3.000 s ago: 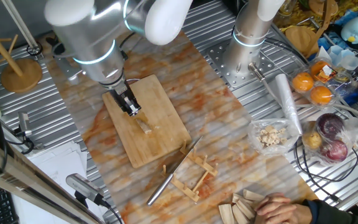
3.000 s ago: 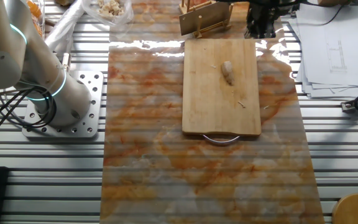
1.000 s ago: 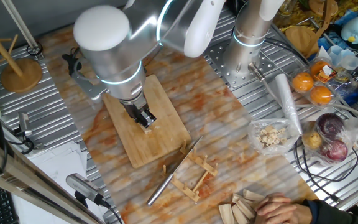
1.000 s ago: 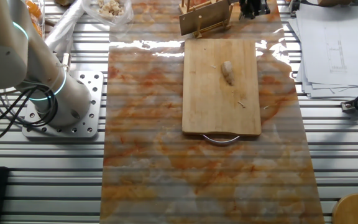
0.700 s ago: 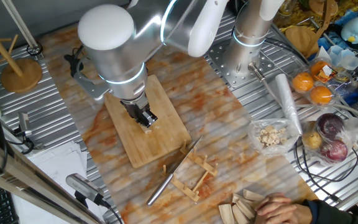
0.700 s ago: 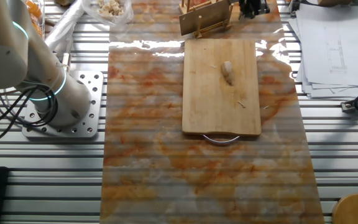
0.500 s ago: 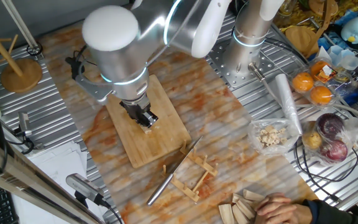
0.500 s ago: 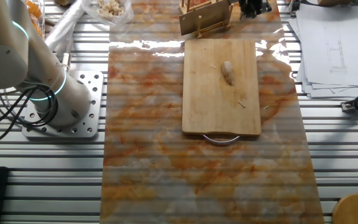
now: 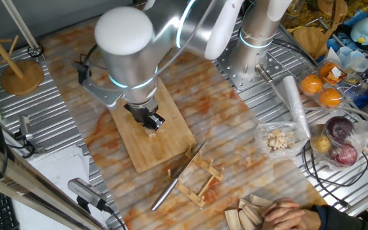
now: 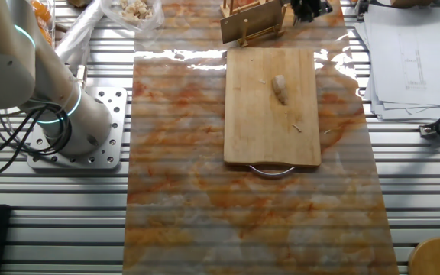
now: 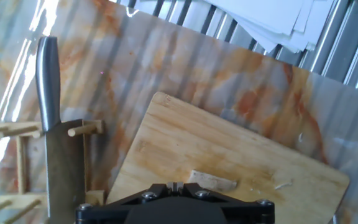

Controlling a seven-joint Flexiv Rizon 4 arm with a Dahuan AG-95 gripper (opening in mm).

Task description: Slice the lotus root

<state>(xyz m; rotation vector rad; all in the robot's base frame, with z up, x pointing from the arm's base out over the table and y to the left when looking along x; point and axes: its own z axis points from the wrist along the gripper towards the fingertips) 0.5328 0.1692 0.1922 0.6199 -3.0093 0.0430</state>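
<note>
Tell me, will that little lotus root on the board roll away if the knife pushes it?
Probably not far. The lotus root looks stubby and uneven, lying flat on the wooden board, so it would likely slide or wobble. It looks small and light, so even a gentle nudge could shift it.

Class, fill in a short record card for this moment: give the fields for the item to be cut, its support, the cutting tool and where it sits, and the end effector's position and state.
Item: lotus root, one pale piece, uncut
Support: wooden board, lying on the marbled mat
Tool: knife, resting in the wooden rack beside the board
End effector: end effector, above the board, holding nothing
Jaw state: closed
</note>
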